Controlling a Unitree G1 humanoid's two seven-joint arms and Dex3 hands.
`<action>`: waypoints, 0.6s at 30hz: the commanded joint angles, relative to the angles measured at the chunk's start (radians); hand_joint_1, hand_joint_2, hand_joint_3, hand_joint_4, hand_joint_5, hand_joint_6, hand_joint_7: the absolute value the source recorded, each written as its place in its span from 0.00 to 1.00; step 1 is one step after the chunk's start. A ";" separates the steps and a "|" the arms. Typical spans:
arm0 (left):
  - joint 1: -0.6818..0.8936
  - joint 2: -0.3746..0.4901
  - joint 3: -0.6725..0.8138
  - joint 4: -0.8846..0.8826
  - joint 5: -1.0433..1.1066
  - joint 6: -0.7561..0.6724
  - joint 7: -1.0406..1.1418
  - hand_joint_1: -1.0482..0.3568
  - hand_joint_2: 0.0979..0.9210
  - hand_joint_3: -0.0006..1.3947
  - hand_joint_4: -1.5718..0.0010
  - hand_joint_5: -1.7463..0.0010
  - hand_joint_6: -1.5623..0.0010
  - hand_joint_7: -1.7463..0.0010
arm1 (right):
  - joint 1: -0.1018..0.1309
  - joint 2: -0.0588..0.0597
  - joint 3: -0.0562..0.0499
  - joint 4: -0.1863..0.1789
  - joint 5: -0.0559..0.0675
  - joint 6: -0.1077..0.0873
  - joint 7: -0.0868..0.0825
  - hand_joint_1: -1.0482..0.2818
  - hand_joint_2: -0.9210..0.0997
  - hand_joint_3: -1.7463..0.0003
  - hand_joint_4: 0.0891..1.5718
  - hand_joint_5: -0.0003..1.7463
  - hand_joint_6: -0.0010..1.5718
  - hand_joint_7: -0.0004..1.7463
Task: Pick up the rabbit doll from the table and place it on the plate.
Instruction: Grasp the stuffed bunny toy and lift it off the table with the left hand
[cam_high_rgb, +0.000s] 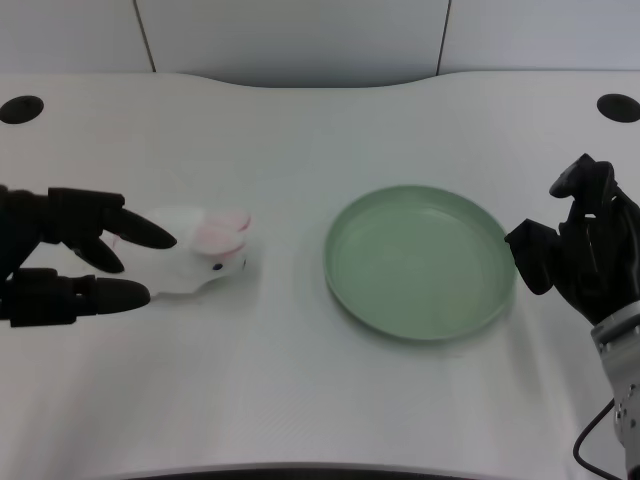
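We see the rabbit doll lying on the table at the left of centre in the frame, white with pink ears, its face turned toward the lower right. Our left hand reaches in from the left edge with its fingers spread apart, the upper ones over the doll's rear end and the lower one just below it; we cannot tell whether they touch the doll, and nothing is gripped. The green plate sits well apart to the right of the doll, near the centre-right of the frame.
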 joint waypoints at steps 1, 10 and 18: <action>-0.054 0.103 -0.012 -0.053 0.115 0.106 -0.015 0.16 0.99 0.00 0.62 0.50 0.60 0.66 | 0.013 -0.007 0.000 0.001 -0.017 -0.017 -0.002 0.38 0.02 0.53 1.00 1.00 1.00 1.00; -0.287 0.214 -0.187 0.047 0.356 0.263 -0.025 0.04 0.98 0.00 1.00 0.44 0.86 0.63 | 0.017 -0.001 -0.011 -0.024 0.005 0.023 0.003 0.36 0.04 0.55 1.00 1.00 1.00 1.00; -0.508 0.194 -0.353 0.265 0.404 0.293 -0.075 0.02 0.96 0.00 1.00 0.49 0.98 0.52 | 0.034 0.003 -0.004 -0.070 -0.003 0.052 -0.028 0.38 0.02 0.54 1.00 1.00 1.00 1.00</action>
